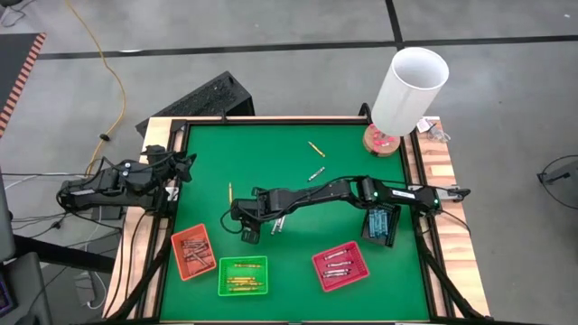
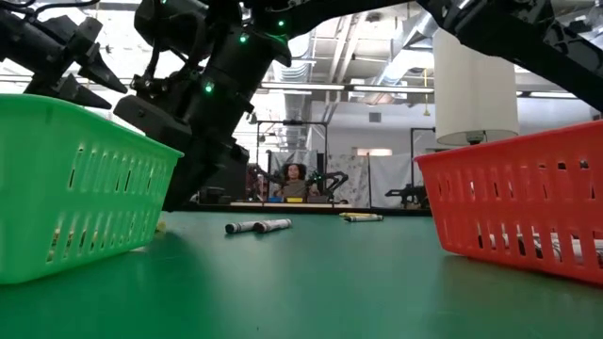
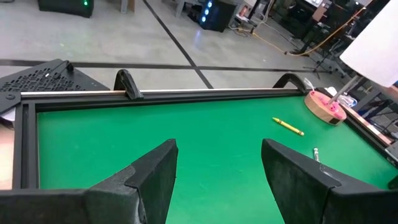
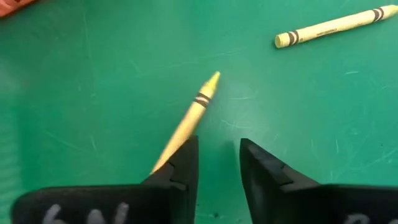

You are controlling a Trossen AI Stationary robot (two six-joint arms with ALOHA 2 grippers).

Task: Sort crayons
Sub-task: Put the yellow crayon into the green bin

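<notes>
Low over the green table (image 1: pixel 298 181), my right gripper (image 4: pixel 217 163) has its fingers a little apart with nothing pinched between them. A yellow crayon (image 4: pixel 189 118) lies just beside one finger, its lower end hidden behind that finger, so I cannot tell whether they touch. A second yellow crayon (image 4: pixel 329 27) lies well apart from it.

From above, my right arm (image 1: pixel 343 192) reaches across the table's middle and covers whatever lies under it; two grey crayons (image 1: pixel 277 225) peek out beside the gripper. Another grey one (image 1: pixel 316 173) and a yellow one (image 1: pixel 315 148) lie farther toward the white cylinder (image 1: pixel 411 88).

My left gripper (image 3: pixel 217 180) waits at the table's left edge, fingers spread wide, holding nothing.

Three trays sit along the near side: orange (image 1: pixel 193 252), green (image 1: pixel 243 275) and red, with a black (image 1: pixel 379 223) one farther back. Each holds crayons, but they are too small to count. At table height the green and red trays are cut off at the edges, and their walls hide most of the contents.
</notes>
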